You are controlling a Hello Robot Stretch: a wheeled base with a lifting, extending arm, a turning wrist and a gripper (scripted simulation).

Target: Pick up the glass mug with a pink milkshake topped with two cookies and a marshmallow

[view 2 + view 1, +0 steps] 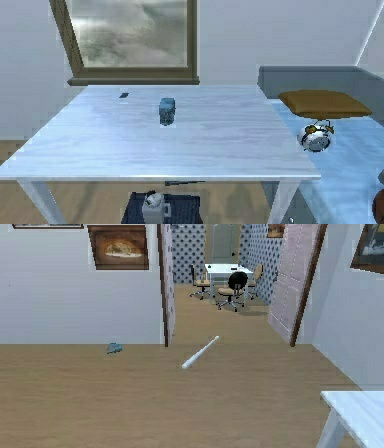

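Observation:
On the pale blue-white table (90,150) in the arm side view stands a small upright blue-grey thing (167,110), near the middle of the top. I cannot make out from its shape or colour what it is. A tiny dark flat thing (124,96) lies farther back on the table, near the window (130,40).
A bed with an orange pillow (318,102) and a round clock-like thing (317,138) adjoins the table's right side. A dark blue object (165,208) sits under the table's front edge. Ahead, a bat (200,352) and a small grey-blue thing (114,349) lie on wood floor before a doorway (222,284). A white table corner (355,414) is at the lower right.

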